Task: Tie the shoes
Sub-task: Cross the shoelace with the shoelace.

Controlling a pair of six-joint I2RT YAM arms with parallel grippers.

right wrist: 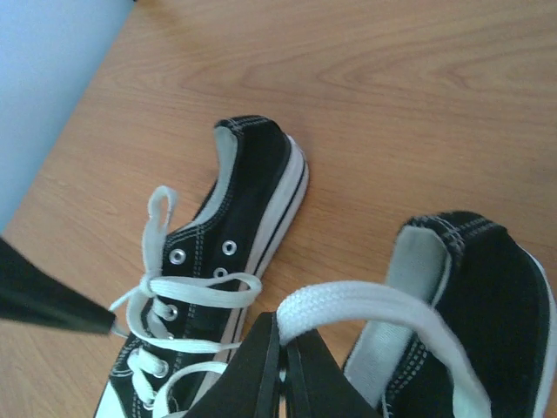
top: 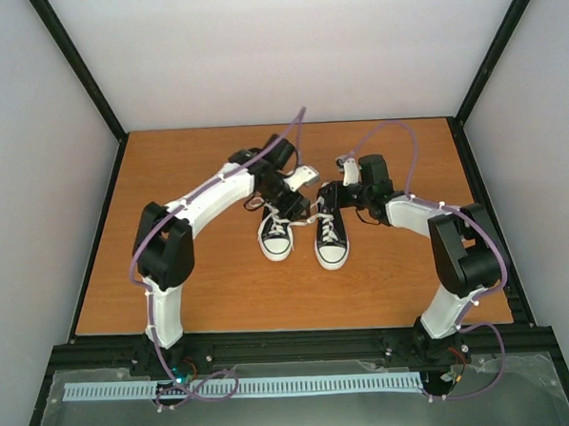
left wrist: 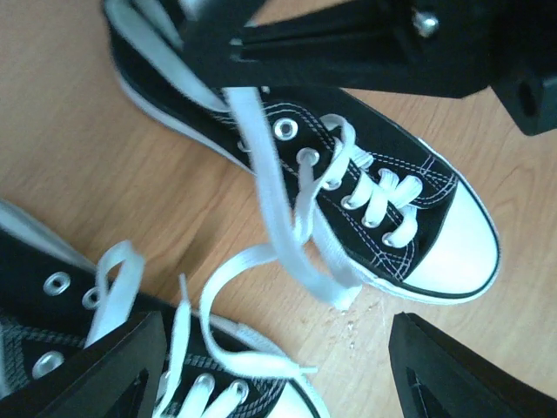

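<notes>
Pinching a white lace [right wrist: 365,300] just above the shoes [top: 331,244] on the counter [top: 173,267], your right jaws are clamped tight; your left jaws hang wide over the shoes.

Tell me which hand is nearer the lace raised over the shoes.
Right. The right hand is shut on the lace; the left hand hangs open above the shoes beside it.

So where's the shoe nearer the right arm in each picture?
Top external: right shoe at centre, toe toward the bottom edge.
Left wrist: right shoe upper right, white toe cap showing.
Right wrist: right shoe lower right, heel end, lace across it.
Shared landmark: the other shoe beside it.
</notes>
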